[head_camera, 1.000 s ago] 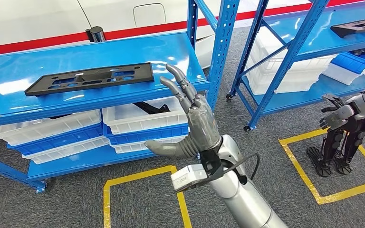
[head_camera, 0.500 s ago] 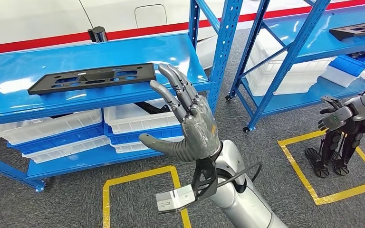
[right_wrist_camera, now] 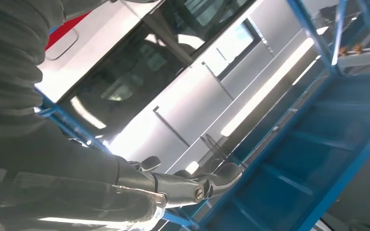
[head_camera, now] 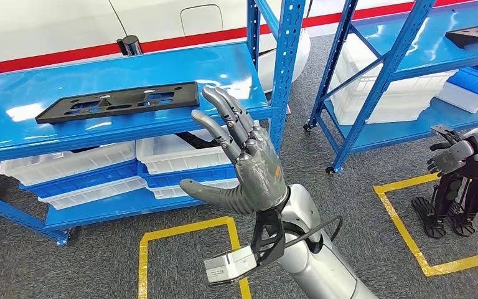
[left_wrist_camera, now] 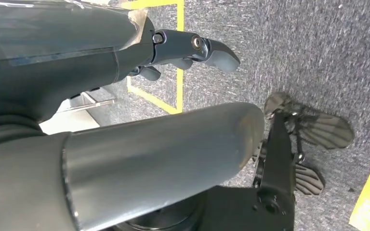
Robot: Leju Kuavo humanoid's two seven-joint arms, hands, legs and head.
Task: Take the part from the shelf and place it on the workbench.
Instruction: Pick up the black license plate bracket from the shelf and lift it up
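Barely begun: black part (head_camera: pixel 119 101) lying flat on the blue shelf (head_camera: pixel 37 134), untouched, at ten o'clock from the raised right hand (head_camera: pixel 247 168), fingers spread and empty; grasp, lift, carry to workbench all left.

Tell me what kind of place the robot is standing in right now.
Most likely a factory or car-plant parts area. Blue steel shelving holds a flat black part and white and blue bins. Yellow floor squares mark standing spots, a white car body sits behind, and another robot stands nearby.
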